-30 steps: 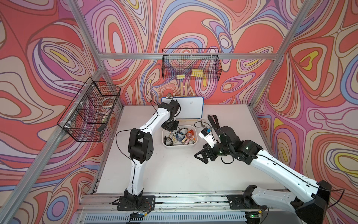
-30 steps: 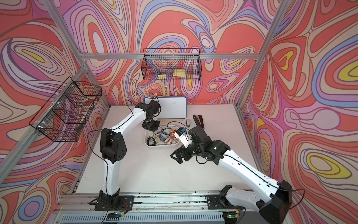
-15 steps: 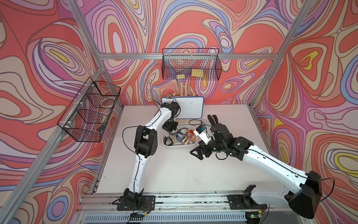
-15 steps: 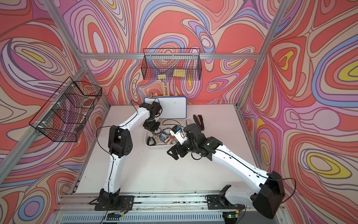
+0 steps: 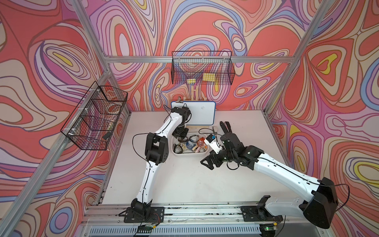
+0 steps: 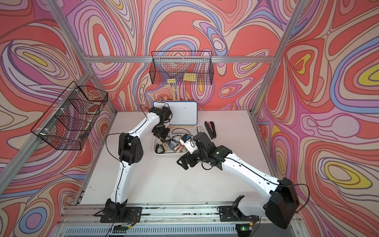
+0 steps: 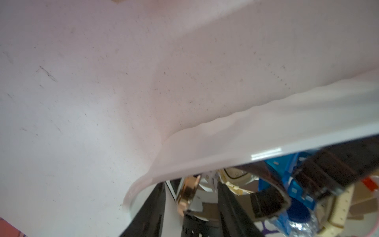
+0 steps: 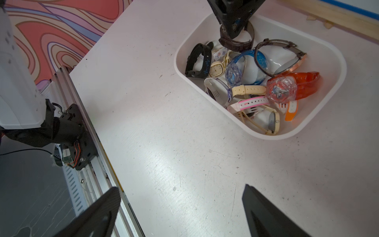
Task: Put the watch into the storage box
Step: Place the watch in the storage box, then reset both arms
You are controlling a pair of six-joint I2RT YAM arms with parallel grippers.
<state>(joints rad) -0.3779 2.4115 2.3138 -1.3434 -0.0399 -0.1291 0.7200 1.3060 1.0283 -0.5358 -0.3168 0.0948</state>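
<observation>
Brown-strapped watch, gold-rimmed case, lies in the storage box at its far left corner. Left gripper straddles it, jaws spread, a gap showing either side of the case. Right gripper hovers over bare bench just off the box's near right corner, jaws wide apart, empty

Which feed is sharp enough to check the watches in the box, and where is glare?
Right wrist view: sharp, watches in the storage box distinct, sheen on the table beside it. Left wrist view: too close, its rim blurred, a glare streak on it. Both top views: evenly lit, frame posts splayed by the wide lens, watches too small to tell apart.
</observation>
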